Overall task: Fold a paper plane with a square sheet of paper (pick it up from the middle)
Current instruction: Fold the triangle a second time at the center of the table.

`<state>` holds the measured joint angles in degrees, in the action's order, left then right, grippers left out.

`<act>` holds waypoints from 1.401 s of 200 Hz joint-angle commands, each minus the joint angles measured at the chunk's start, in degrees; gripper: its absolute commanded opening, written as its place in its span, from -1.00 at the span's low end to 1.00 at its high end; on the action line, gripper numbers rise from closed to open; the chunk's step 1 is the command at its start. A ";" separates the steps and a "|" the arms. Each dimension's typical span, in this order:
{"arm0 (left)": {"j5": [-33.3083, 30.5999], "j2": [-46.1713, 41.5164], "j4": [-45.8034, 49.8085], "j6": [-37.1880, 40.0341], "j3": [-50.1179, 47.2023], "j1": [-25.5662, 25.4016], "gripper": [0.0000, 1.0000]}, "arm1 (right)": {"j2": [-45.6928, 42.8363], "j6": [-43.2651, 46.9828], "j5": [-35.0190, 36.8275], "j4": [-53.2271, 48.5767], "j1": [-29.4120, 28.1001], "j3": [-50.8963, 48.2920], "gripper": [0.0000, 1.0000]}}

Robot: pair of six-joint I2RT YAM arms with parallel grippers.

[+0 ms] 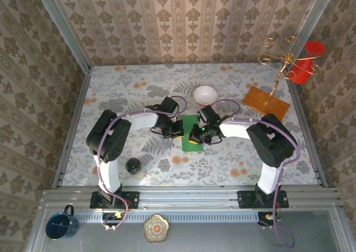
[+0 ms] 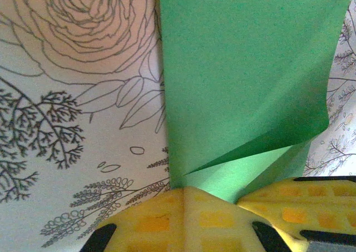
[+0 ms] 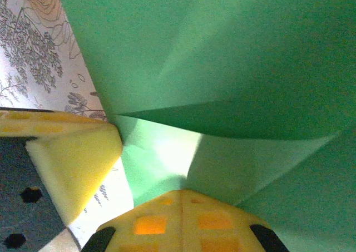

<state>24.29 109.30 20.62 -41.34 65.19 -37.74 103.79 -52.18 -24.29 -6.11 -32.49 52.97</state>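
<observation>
Part-folded thin bright-green square sheet of paper [image 1: 191,131] lies mid floral-print desk [image 1: 128,90]. Left end effector [image 2: 236,195] pinches its raised flap; right end effector [image 3: 150,166] is closed, straddling a crease. Risk: uneven pull skews fold, tears paper.

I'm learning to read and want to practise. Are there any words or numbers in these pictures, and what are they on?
There are no words, numbers or signs to read here.
The green paper is plain in both wrist views.
The tablecloth has only drawn flowers and leaves.
The white bowl, wooden board and blue mug show no marks from the top camera.
</observation>
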 commanded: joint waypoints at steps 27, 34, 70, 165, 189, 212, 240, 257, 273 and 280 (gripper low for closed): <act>-3.42 3.31 2.80 0.91 -1.58 0.57 -1.00 | -6.32 0.33 4.22 -5.94 -0.03 -3.96 -0.88; -3.21 3.17 2.68 0.98 -1.56 0.56 -1.00 | -7.46 0.21 4.01 -4.16 -0.03 -4.33 -0.88; -2.76 2.94 2.58 1.00 -1.34 0.61 -1.00 | -8.60 0.55 3.08 3.50 0.41 -3.53 -0.84; -2.23 2.51 2.88 1.09 -0.19 0.38 -1.00 | -0.16 2.29 2.56 2.99 0.59 -0.59 -0.86; -2.08 1.94 3.15 1.37 0.40 0.38 -1.00 | 0.13 2.57 3.41 2.48 0.97 -3.13 -0.87; -1.34 0.24 3.29 2.17 1.37 0.30 -1.00 | 0.75 3.04 4.50 1.58 1.29 -4.92 -0.87; -0.58 -4.26 2.97 3.46 2.07 -0.51 -1.00 | 2.06 3.20 4.79 1.37 1.38 -5.75 -0.88; -0.61 -7.02 2.47 3.01 1.20 -1.30 -1.00 | 2.77 2.92 4.56 1.55 1.38 -5.81 -0.88; -0.23 -8.92 0.87 1.53 -1.03 -2.19 -0.97 | 3.24 2.76 4.25 1.83 1.37 -5.94 -0.88; 0.11 -9.39 0.22 0.85 -1.99 -2.56 -0.96 | 3.39 2.66 4.12 1.76 1.38 -5.95 -0.88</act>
<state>24.10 104.29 21.69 -39.66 65.56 -38.76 103.24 -50.43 -22.92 0.95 -31.33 49.65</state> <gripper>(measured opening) 0.065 0.068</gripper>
